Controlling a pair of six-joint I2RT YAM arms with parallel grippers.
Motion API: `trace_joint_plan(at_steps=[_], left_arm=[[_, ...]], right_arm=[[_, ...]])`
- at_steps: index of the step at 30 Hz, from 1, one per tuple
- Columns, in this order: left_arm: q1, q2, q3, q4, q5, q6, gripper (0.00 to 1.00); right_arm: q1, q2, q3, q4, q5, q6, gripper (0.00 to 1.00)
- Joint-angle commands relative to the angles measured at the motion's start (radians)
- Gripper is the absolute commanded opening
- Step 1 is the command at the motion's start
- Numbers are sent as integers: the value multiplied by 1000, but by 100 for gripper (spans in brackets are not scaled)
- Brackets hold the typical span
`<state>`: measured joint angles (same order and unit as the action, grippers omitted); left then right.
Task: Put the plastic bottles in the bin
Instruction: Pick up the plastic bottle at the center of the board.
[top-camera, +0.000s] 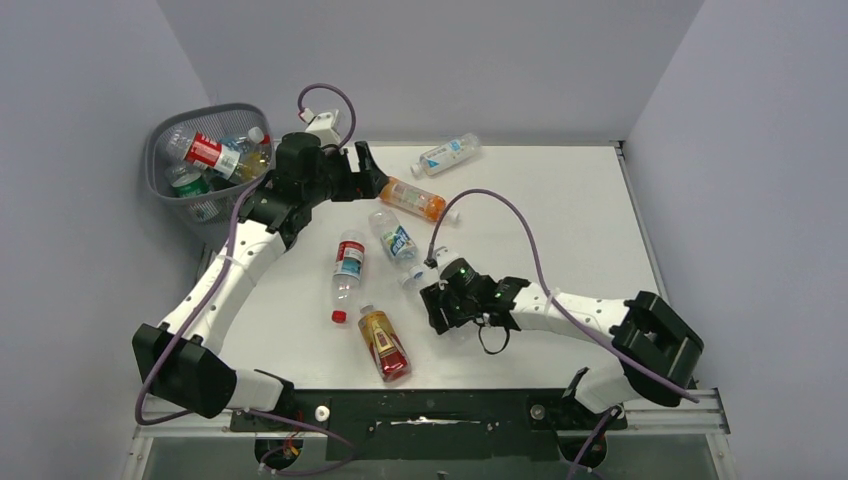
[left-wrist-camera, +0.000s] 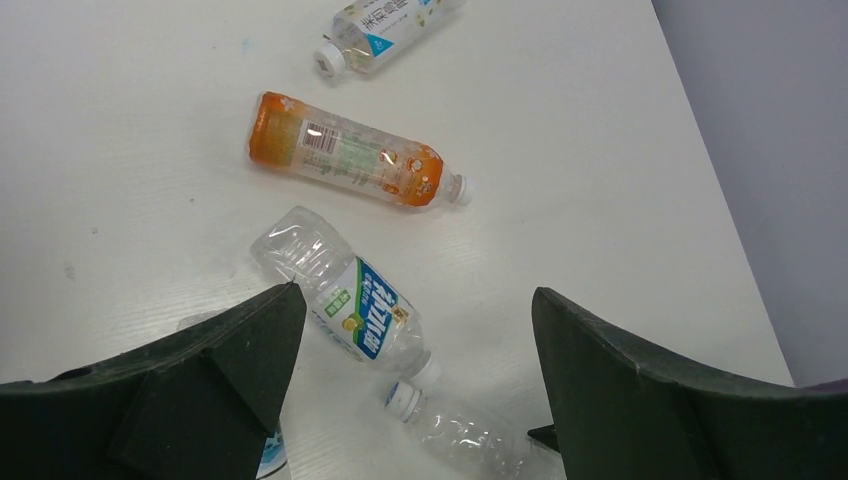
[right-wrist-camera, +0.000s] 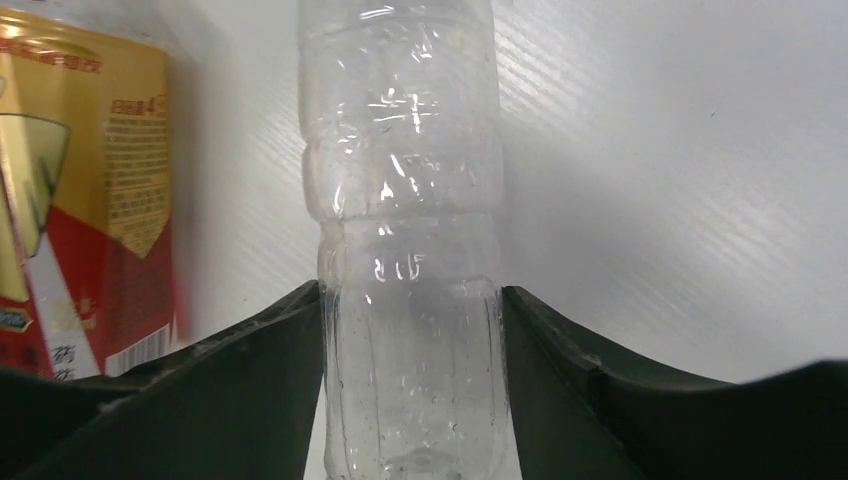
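White counter (top-camera: 600, 230), boxed by pale grey walls (top-camera: 420, 60), carries six loose bottles (top-camera: 347, 268); the bin (top-camera: 158, 160) stands off its far left corner, holding several more. Right fingers (right-wrist-camera: 262, 345) press both sides of a clear bottle (right-wrist-camera: 405, 230) lying beside a red-and-yellow bottle (top-camera: 384, 344), gripping across its body, probably so it lifts level. Left fingers (left-wrist-camera: 225, 345) hang wide apart and empty near the bin, facing the orange bottle (left-wrist-camera: 350, 160), likely the next pick.

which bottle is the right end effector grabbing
The clear bottle with no label, its sides against both fingers of the right end effector; the other loose bottles all wear coloured labels.
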<state>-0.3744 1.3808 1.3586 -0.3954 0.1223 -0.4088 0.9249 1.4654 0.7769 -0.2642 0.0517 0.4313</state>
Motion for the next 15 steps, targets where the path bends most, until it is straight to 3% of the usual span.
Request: trace_joint_plan(at_steps=[1,10,15], left_arm=[[-6,-48,-17,93,53,-39,84],[-6,-29,-63,187,158,-120,84],[-5,-34,-103,278,235,-206,84]], right_arm=[[9,-126,-11,47,-9,-17,56],[8,-271,-5,46,7,-25,46],[8,-322,15,35,116,-20,45]])
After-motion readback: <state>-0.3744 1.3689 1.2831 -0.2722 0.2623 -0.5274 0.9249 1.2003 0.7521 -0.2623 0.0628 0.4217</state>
